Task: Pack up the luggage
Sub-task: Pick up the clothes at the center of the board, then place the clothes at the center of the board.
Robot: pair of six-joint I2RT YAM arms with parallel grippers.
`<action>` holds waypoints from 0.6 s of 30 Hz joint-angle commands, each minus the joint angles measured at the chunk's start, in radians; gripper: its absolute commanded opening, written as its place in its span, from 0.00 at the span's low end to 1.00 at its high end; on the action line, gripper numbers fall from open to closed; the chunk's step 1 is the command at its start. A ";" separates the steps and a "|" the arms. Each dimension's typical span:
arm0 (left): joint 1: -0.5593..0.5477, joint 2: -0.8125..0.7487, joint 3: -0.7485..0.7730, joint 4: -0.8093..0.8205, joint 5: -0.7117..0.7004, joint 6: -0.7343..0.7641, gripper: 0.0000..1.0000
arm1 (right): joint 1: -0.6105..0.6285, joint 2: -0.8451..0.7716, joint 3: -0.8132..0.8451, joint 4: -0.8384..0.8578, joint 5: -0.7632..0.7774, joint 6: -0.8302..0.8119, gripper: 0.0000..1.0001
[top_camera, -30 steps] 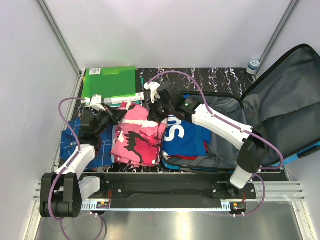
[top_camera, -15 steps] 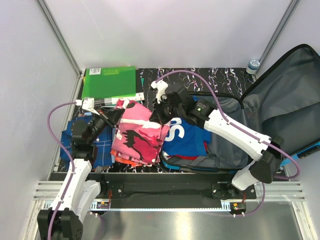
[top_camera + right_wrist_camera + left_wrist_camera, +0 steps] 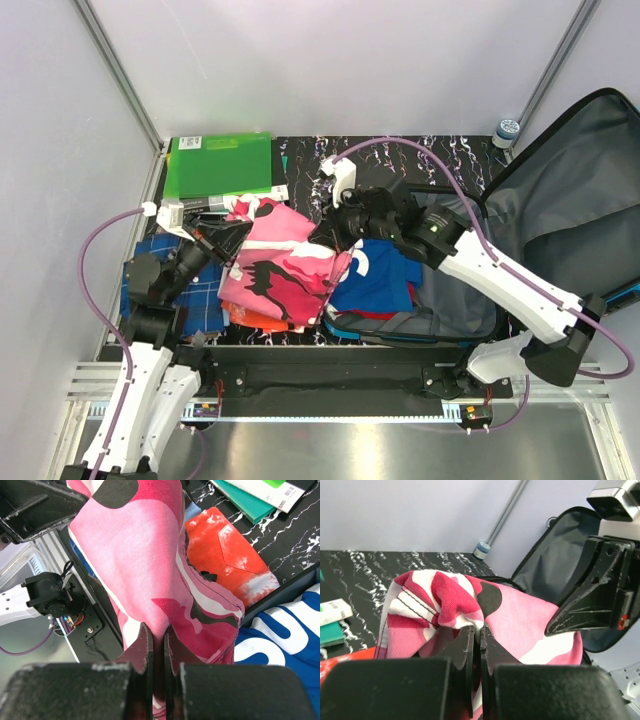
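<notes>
The blue shirt [image 3: 385,282] in the luggage [image 3: 570,190] carries big white letters. One looks like an "S", but the pink cloth [image 3: 285,265] covers part of the rest. The green folder [image 3: 220,165] at the back left has a white label with a barcode, too small to read.

The left arm rises from its base and leans forward and to the right. Its wrist points at the left end of the cloth. The left fingers [image 3: 228,240] are clenched on a fold of this cloth; in the left wrist view the fold bunches up between them [image 3: 471,639]. The right arm reaches far to the left, across the open luggage, with its elbow low at the right. The right fingers [image 3: 325,235] are also clenched on the cloth, and in the right wrist view they pinch its edge [image 3: 146,640]. The cloth hangs between both arms, with patches of pink, white, dark red and black. Below it lies an orange pouch [image 3: 225,550], and to the left a blue checked cloth [image 3: 140,290].

The luggage stands on the right part of the black marbled worktop [image 3: 420,160] and is open. Its lid leans up to the right and shows grey lining. A bright blue strip of shell [image 3: 622,296] shows at the right edge. The lower half holds the shirt, and its near rim has a blue edge.
</notes>
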 commanded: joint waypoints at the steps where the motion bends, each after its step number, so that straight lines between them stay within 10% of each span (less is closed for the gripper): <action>1: -0.031 -0.026 0.058 -0.022 0.025 0.005 0.00 | 0.006 -0.091 0.068 0.064 0.013 -0.020 0.00; 18: -0.219 0.070 0.259 -0.096 -0.010 -0.011 0.00 | 0.006 -0.196 0.151 -0.057 0.109 -0.053 0.00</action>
